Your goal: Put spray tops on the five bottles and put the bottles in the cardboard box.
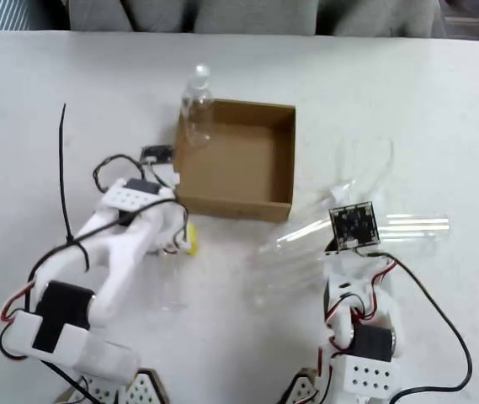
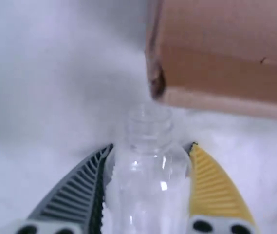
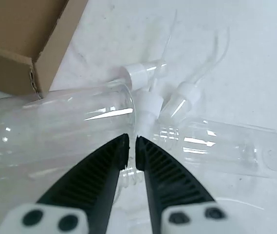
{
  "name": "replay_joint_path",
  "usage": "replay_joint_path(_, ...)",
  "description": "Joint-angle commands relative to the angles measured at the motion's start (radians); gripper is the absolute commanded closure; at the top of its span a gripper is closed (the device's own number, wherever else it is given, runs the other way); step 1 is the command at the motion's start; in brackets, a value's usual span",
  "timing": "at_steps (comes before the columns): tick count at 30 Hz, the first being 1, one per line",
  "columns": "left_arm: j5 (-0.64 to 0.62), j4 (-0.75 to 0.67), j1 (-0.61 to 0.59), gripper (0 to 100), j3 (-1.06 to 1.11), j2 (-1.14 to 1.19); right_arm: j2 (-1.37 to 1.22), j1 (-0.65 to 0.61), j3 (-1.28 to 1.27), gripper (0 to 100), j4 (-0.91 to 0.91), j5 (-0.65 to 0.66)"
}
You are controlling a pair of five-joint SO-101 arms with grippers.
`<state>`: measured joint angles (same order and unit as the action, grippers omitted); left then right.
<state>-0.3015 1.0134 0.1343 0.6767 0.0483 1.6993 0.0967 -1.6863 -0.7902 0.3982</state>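
Note:
My left gripper (image 2: pixel 150 146) is shut on a clear bottle (image 2: pixel 148 180) with a bare, open neck, grey finger on one side and yellow on the other. It sits by the front left corner of the cardboard box (image 1: pixel 239 160), where the left gripper (image 1: pixel 180 237) shows its yellow finger. A capped bottle (image 1: pixel 197 105) stands in the box's far left corner. My right gripper (image 3: pixel 132 140) hovers with its black fingers almost together over lying bottles (image 3: pixel 55 122) (image 3: pixel 226 146), its tips at a white spray top (image 3: pixel 148 105).
Two more spray tops (image 3: pixel 138 73) (image 3: pixel 182 95) with thin tubes lie beyond the right gripper. Clear bottles (image 1: pixel 306 244) lie in a cluster in front of the box's right corner. Cables trail from both arms. The table's far side is open.

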Motion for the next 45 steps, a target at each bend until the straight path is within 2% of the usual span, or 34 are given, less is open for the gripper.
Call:
replay_joint_path(1,0.081,0.028,-0.016,98,-0.025,0.005,0.008,0.001,-0.009,98.1,-0.005,0.006)
replay_joint_path(7,0.14,0.032,-0.108,98,-0.061,0.005,0.008,0.001,-0.009,98.0,-0.015,0.006)
replay_joint_path(14,0.143,0.028,-0.162,98,-0.061,-0.061,0.008,-0.004,-0.003,97.8,-0.019,0.012)
replay_joint_path(17,0.213,0.0,-0.176,98,-0.008,-0.114,0.007,-0.004,0.023,97.8,-0.022,0.014)
replay_joint_path(22,0.331,-0.075,-0.173,98,0.101,-0.226,0.007,-0.004,0.106,98.0,-0.143,0.081)
replay_joint_path(28,0.333,-0.138,-0.171,98,0.153,-0.272,0.007,0.002,0.193,98.1,-0.248,0.167)
replay_joint_path(33,0.333,-0.15,-0.176,98,0.152,-0.272,-0.001,0.004,0.321,98.1,-0.343,0.175)
replay_joint_path(36,0.333,-0.15,-0.176,98,0.152,-0.272,-0.097,0.004,0.385,98.1,-0.358,0.175)
replay_joint_path(40,0.333,-0.15,-0.176,98,0.153,-0.272,-0.375,-0.001,0.506,97.8,-0.358,0.186)
replay_joint_path(45,0.333,-0.15,-0.177,98,0.153,-0.272,-0.756,-0.004,0.7,97.8,-0.412,0.364)
